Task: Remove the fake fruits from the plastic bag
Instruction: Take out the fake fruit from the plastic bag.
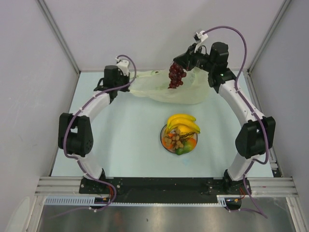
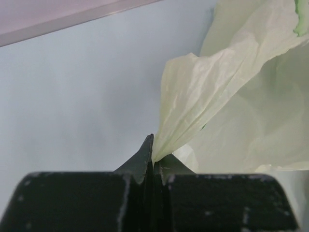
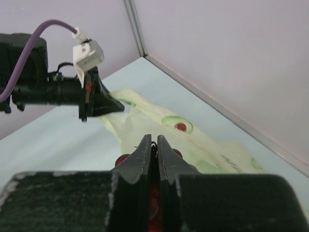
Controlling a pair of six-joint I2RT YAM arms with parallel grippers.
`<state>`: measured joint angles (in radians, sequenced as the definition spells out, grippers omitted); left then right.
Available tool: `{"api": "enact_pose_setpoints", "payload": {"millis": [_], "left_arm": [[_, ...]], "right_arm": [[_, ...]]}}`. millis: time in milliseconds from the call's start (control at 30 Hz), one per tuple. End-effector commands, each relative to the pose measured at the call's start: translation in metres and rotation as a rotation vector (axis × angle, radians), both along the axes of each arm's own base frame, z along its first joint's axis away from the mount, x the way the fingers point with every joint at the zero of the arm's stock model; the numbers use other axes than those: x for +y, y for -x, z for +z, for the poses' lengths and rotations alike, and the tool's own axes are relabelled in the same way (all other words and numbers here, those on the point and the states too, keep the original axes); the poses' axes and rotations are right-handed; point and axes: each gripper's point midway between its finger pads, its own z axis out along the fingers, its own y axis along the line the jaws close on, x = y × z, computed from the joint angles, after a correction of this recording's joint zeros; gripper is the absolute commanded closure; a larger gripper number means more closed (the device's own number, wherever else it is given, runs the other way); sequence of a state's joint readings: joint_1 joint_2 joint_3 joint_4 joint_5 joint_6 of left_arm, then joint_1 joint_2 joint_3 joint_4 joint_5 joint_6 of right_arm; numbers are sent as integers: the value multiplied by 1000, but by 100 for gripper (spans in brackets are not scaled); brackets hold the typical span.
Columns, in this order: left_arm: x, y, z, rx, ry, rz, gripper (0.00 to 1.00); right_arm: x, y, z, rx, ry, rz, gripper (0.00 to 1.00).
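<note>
The pale yellow plastic bag (image 1: 171, 89) lies crumpled at the back of the table. My left gripper (image 2: 154, 162) is shut on a pinched fold of the plastic bag (image 2: 217, 87) at its left end. My right gripper (image 1: 177, 62) is shut on the stem of a dark red-purple grape bunch (image 1: 176, 75), which hangs in the air above the bag. In the right wrist view the right gripper (image 3: 153, 143) shows red grapes (image 3: 121, 159) under its fingers. The other fake fruits, a banana bunch (image 1: 183, 122), a brown cluster (image 1: 176, 138) and an orange one (image 1: 168, 142), lie on a plate (image 1: 164, 145).
The plate stands at the middle of the table, in front of the bag. The enclosure's back wall (image 1: 159, 29) and corner posts stand close behind both grippers. The left gripper's body (image 3: 63, 92) shows in the right wrist view, across the bag (image 3: 193, 140).
</note>
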<state>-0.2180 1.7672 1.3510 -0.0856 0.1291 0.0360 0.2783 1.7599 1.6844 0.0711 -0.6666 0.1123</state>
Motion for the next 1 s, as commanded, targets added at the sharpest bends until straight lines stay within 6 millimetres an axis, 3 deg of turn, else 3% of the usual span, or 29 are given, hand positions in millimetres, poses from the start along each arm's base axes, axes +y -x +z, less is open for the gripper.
{"api": "enact_pose_setpoints", "payload": {"millis": [0, 133, 167, 233, 267, 333, 367, 400, 467, 567, 633, 667, 700, 767, 833, 933, 967], "left_arm": [[80, 1, 58, -137, -40, 161, 100], [144, 10, 70, -157, -54, 310, 100], [160, 14, 69, -155, -58, 345, 100], [170, 21, 80, -176, -62, 363, 100], [174, 24, 80, -177, -66, 367, 100], [169, 27, 84, -184, -63, 339, 93], [166, 29, 82, -176, -53, 330, 85], [164, 29, 80, -169, -27, 331, 81], [158, 29, 74, -150, 4, 318, 71], [154, 29, 63, -121, 35, 316, 70], [154, 29, 58, -110, 37, 319, 80], [155, 28, 55, -105, 33, 326, 95], [156, 28, 54, -104, 31, 330, 100], [156, 25, 51, -95, 31, 329, 100], [148, 24, 49, -82, 82, 308, 100], [127, 18, 57, -84, 142, 242, 100], [115, 17, 57, -80, 148, 214, 100]], "right_arm": [[-6, 48, 68, -178, -30, 48, 100], [-17, 70, 79, -216, -4, 30, 100], [-18, 73, 70, -200, 9, 31, 100], [-24, 87, 66, -186, 31, 28, 100], [-25, 90, 54, -152, 44, 24, 100], [-30, 101, 41, -133, 84, 23, 100], [-33, 101, 34, -127, 102, 14, 100], [-34, 103, 18, -83, 120, 13, 100], [-38, 108, 11, -62, 128, -3, 100], [-41, 116, 4, -35, 121, -18, 100], [-42, 119, 1, -28, 119, -21, 100], [-44, 119, 3, -26, 112, -34, 100], [-45, 118, 11, -45, 97, -41, 100], [-45, 118, 22, -86, 78, -42, 100], [-38, 115, 47, -167, 23, -29, 100], [-14, 108, 63, -193, -29, 34, 100], [-7, 106, 76, -207, -58, 54, 100]]}}
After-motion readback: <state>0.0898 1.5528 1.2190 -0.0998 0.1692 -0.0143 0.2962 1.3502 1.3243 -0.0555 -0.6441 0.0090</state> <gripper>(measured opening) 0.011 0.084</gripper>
